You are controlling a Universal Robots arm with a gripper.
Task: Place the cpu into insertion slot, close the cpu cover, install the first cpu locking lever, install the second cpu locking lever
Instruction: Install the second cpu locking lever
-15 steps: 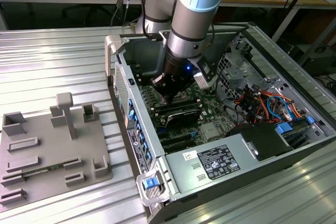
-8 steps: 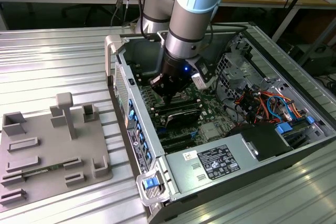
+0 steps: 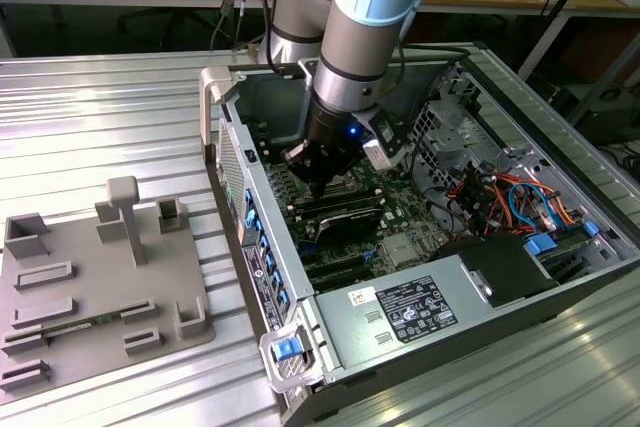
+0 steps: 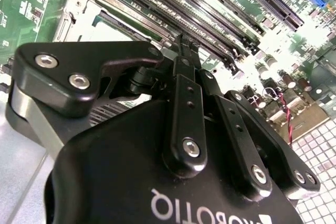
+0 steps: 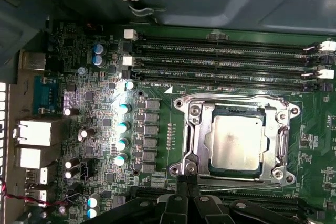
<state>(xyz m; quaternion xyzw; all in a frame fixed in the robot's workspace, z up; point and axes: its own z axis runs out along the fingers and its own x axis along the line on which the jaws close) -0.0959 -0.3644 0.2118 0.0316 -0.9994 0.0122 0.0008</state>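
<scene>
Gripper (image 5: 185,186) fingers pinched together, holding nothing, tips at the cpu cover (image 5: 194,129) edge, lower centre; cpu (image 5: 234,142) seated, cover down over it.

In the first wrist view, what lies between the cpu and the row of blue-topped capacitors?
A column of small grey square parts on the green board, then the silver cpu cover's edge beside the cpu.

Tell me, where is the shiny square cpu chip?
In the first wrist view, the cpu sits in the insertion slot, beside the long memory slots.
</scene>
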